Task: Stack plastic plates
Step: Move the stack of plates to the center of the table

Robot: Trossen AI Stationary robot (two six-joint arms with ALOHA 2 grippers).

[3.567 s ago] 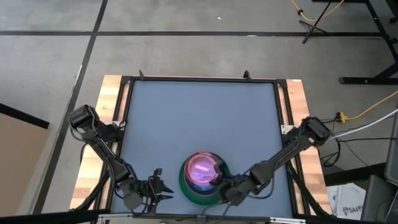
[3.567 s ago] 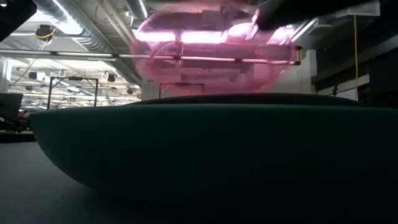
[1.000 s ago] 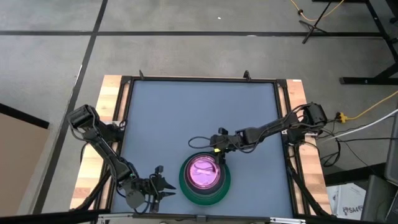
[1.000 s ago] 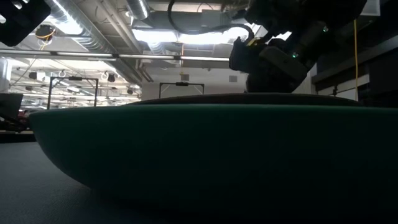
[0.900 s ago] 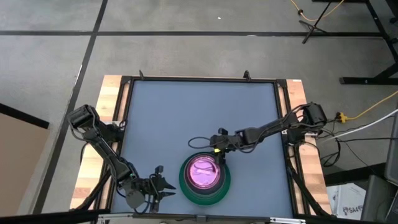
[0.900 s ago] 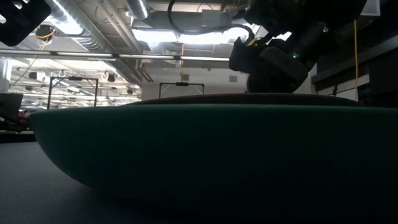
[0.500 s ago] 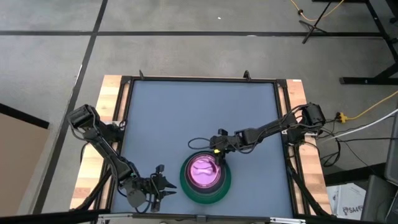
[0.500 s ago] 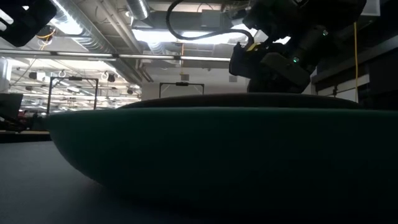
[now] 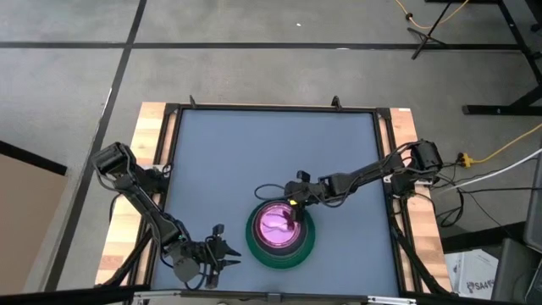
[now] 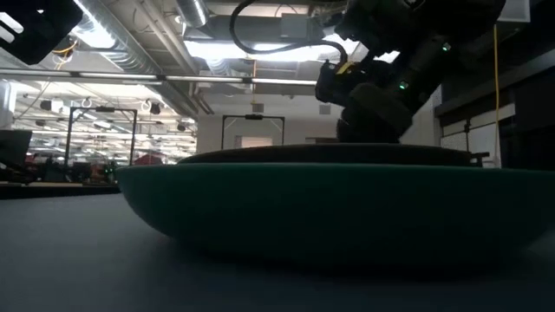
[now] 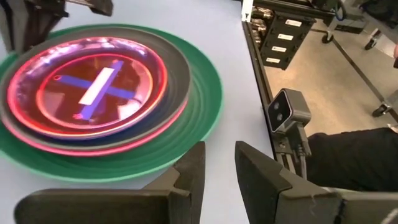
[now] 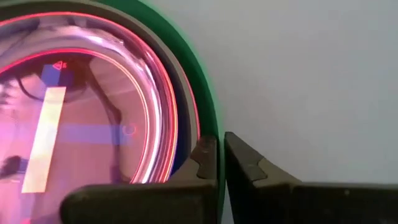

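The plates stand nested in one stack [image 9: 280, 234] near the table's near edge. A large dark green plate [image 10: 347, 217] is the lowest and rests on the table. Above it come pink and dark grey rims, then a translucent pink plate [image 11: 87, 87] on top. My right gripper [image 9: 295, 206] is at the stack's far right rim, shut on it. My left gripper [image 9: 222, 251] is open, to the left of the stack and apart from it; its own view has the stack ahead of its fingers [image 11: 221, 163]. My right gripper [image 12: 221, 163] pinches the dark green plate's rim [image 12: 208, 118] at the stack's far right side. One finger [image 12: 204, 163] is over the plates' inner side and the other is outside the rim. The fingers point down from above. The plate's underside stays on the table.
The grey table top [image 9: 271, 152] spreads out bare on the far side of the stack. A black frame and wooden strips [image 9: 152, 144] border it. A small camera [image 11: 288, 111] stands at the near edge, close to the stack. A cable loop [image 9: 269, 191] hangs from the right arm.
The whole stack has slid a little along the table toward the far edge, away from the low camera, staying flat and nested. My right gripper has moved with it, still shut on the rim.
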